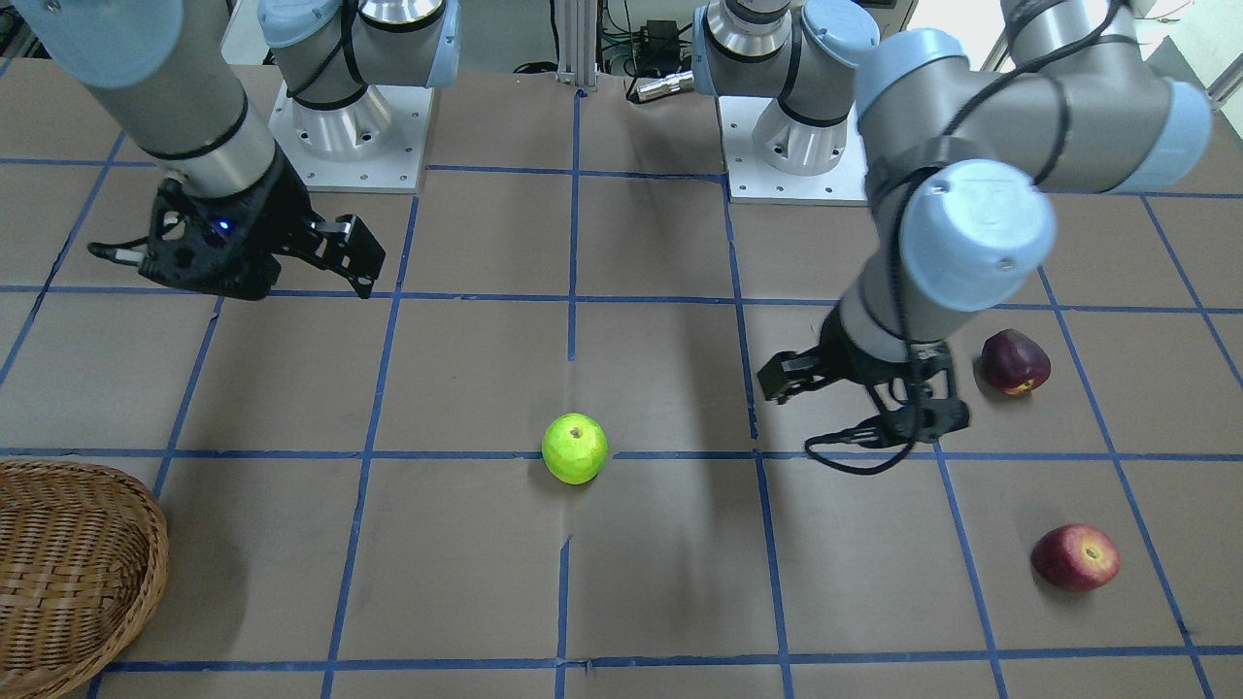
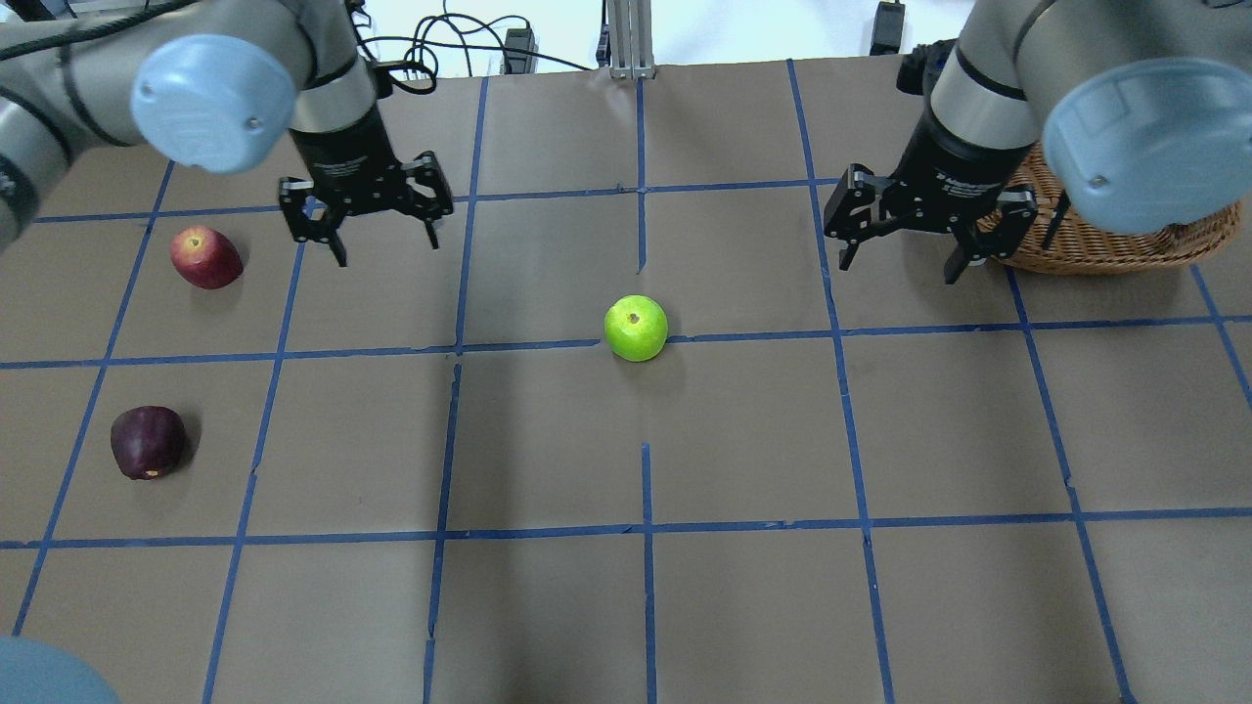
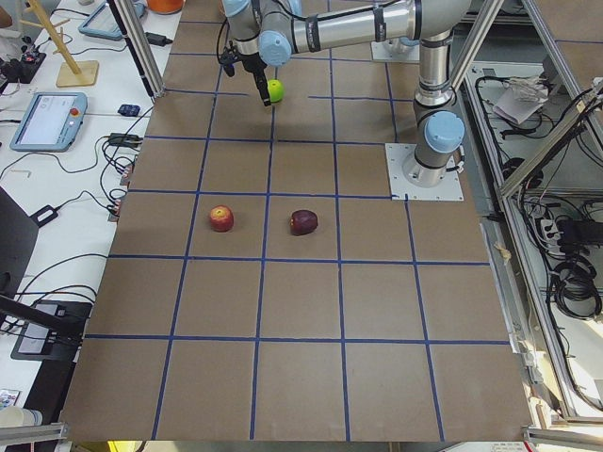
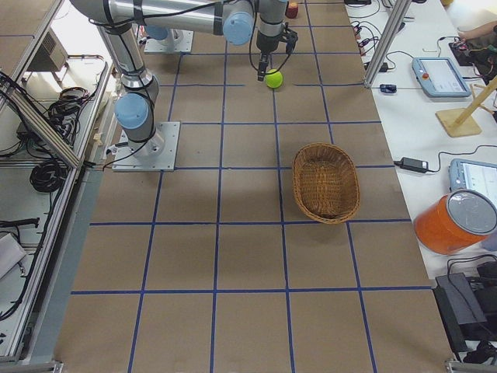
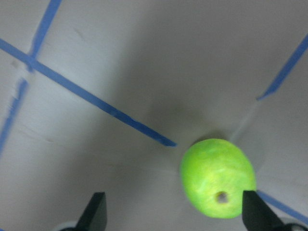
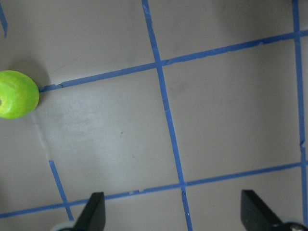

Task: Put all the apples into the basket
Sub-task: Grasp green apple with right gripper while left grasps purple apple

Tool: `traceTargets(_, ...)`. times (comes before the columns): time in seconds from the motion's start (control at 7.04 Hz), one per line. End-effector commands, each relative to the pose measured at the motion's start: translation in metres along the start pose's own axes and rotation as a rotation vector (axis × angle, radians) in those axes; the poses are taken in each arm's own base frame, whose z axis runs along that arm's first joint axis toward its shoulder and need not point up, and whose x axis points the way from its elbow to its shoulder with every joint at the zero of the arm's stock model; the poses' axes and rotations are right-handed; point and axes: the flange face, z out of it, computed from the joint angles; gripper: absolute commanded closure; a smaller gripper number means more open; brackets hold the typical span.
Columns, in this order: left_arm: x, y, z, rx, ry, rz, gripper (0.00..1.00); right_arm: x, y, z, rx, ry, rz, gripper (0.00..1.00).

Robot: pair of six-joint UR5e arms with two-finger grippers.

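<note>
Nearest the robot's side, the maroon apple [image 2: 147, 442] sits on the brown-paper table [image 2: 743, 606], far out on the left. The green apple [image 2: 636, 329] lies mid-table on a blue tape line [image 2: 548, 343]. Beyond the maroon one is the red apple [image 2: 205, 257], also far left. None has reached the basket [image 2: 1125, 249], which stands at the far right corner with nothing in it that I can see.

The left gripper [image 2: 384, 246] hangs above the table between the maroon and green apples, fingers spread wide and empty. Its wrist view has the green apple low in frame, close to one fingertip [image 5: 255, 211] and off centre. The right gripper [image 2: 900, 266] hovers just beside the basket, equally wide open and holding nothing.

Judgement: first pick not yet made, and this is the approach. The left arm looks aimed at the maroon apple. The next move calls for shifting sideways to centre the apple between the fingers, then descending until they straddle its widest part before closing. It is round and may roll if nudged by one finger.
</note>
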Motion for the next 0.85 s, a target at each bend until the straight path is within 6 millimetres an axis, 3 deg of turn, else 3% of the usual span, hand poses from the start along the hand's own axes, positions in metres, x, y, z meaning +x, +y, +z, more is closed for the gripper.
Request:
traceTargets(0.0, -0.128, 0.003, -0.001, -0.019, -0.042, 0.184, 0.00, -0.064, -0.006, 0.037, 0.034, -0.013, -0.015, 0.00)
traceTargets(0.28, -0.225, 0.015, 0.035, -0.029, -0.019, 0.239, 0.00, -0.117, -0.007, 0.078, 0.057, -0.020, 0.022, 0.00)
traceTargets(0.43, -0.277, 0.020, 0.075, 0.018, -0.019, 0.263, 0.00, -0.143, -0.003, 0.106, 0.054, -0.005, -0.016, 0.00)
traceTargets(0.57, -0.303, 0.034, 0.126, 0.056, -0.036, 0.275, 0.00, -0.160, -0.006, 0.134, 0.047, -0.001, -0.042, 0.00)
traceTargets(0.71, -0.307, 0.049, 0.166, 0.063, -0.038, 0.249, 0.00, -0.167, -0.011, 0.148, 0.051, -0.016, -0.051, 0.00)
